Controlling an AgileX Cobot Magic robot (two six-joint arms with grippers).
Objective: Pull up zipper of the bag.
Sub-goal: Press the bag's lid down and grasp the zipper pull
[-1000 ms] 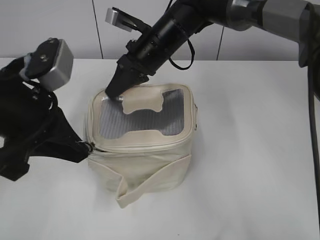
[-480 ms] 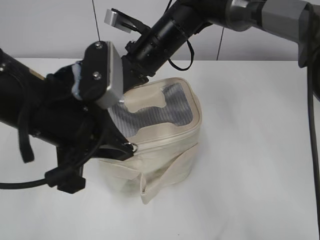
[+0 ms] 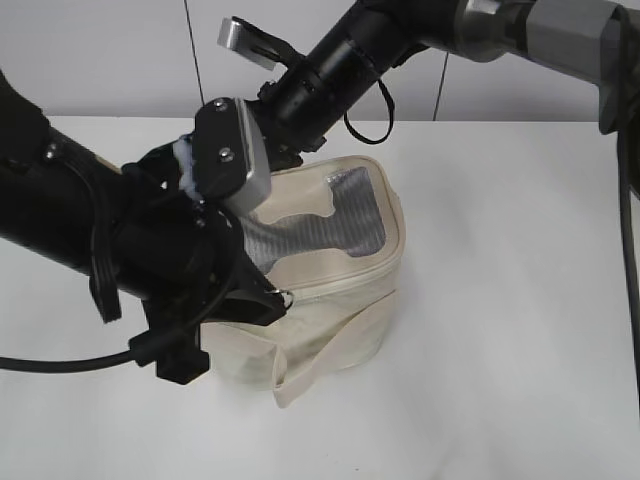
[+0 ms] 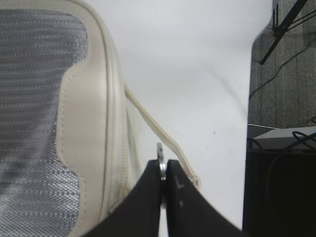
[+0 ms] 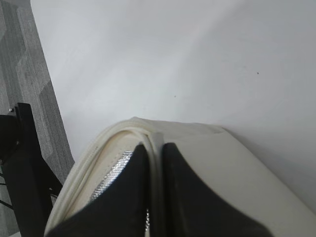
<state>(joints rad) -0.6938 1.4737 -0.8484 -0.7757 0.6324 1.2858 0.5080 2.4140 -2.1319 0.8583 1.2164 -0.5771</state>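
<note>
Left end effector (image 4: 162,170) reaches low, clamped on the zipper (image 4: 160,157) pull at the bag (image 3: 335,300) front rim; right end effector (image 5: 154,150) pinches the rear rim; tabletop (image 3: 520,300) bare rightward

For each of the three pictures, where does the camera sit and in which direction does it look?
Exterior view: in front, above the table, looking down at the bag; both arms show.
Left wrist view: on the left arm, looking along the left pincer, shut on the zipper pull.
Right wrist view: on the right arm, looking along the right pincer, clamped on the lid's rim.
Shared: all show the bag.
</note>
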